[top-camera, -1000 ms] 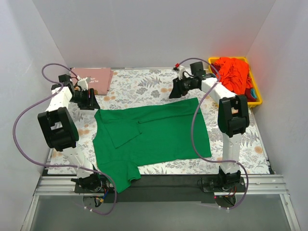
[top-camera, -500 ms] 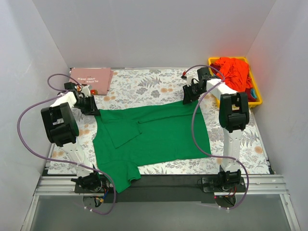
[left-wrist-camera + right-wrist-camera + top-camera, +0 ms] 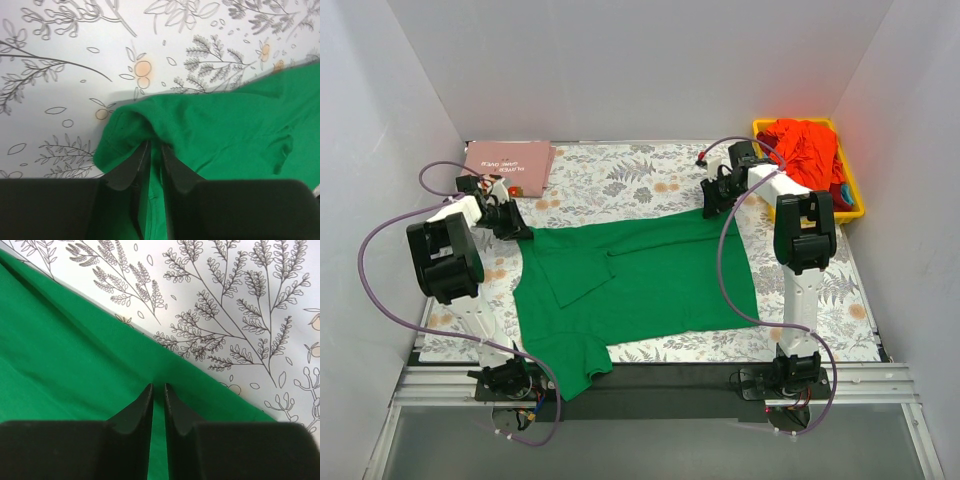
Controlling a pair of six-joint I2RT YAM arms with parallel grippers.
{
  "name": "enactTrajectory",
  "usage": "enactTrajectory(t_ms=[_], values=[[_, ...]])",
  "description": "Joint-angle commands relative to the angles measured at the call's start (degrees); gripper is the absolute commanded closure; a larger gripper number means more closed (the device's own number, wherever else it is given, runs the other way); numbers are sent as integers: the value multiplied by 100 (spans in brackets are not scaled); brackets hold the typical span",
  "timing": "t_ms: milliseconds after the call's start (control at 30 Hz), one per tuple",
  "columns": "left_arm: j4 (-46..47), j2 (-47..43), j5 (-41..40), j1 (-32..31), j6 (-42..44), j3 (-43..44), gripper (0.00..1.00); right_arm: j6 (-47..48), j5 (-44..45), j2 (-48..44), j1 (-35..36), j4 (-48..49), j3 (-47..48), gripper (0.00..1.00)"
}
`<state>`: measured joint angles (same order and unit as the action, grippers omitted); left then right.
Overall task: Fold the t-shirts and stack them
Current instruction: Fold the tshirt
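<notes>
Close to me, the green t-shirt point(image 3: 650, 280) is lying flat on the tabletop point(image 3: 620, 180), one sleeve hanging off the near edge. At its far side, my left pincer point(image 3: 155, 146) is squeezing a bunched corner and my right pincer point(image 3: 158, 388) is pinching the thin edge. I think that thin bit could be slipping out when I pull, making a crooked fold. Farther back, a folded pink t-shirt point(image 3: 510, 165) is lying, with red-orange t-shirts point(image 3: 807, 150) in the yellow bin point(image 3: 857, 203).
</notes>
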<state>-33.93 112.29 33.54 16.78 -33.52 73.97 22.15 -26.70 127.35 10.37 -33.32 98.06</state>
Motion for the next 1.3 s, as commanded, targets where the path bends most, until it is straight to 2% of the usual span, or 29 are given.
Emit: enactTrajectory(t_ms=[0, 200, 467, 533, 567, 700, 833, 1033, 1267], values=[[299, 82, -337, 106, -199, 55, 89, 193, 428, 106, -140, -52, 143, 81], [168, 258, -962, 344, -120, 135, 99, 290, 938, 273, -272, -34, 187, 88], [176, 706, -910, 353, -410, 494, 100, 140, 534, 378, -272, -25, 476, 85], [159, 882, -1033, 370, -445, 626, 100, 97, 534, 439, -272, -34, 582, 81], [98, 978, -1025, 388, -445, 784, 100, 62, 464, 466, -264, -60, 730, 76], [10, 909, -700, 388, -436, 961, 100, -44, 201, 309, -272, -113, 899, 63], [-139, 699, -524, 379, -419, 970, 100, -263, -63, -349, -386, -140, 697, 60], [-35, 145, -147, 388, -366, 847, 100, -326, -257, -790, -571, -210, 214, 62], [361, -462, 723, 379, -875, 706, 100, -580, -555, -255, -571, -219, 643, 72]])
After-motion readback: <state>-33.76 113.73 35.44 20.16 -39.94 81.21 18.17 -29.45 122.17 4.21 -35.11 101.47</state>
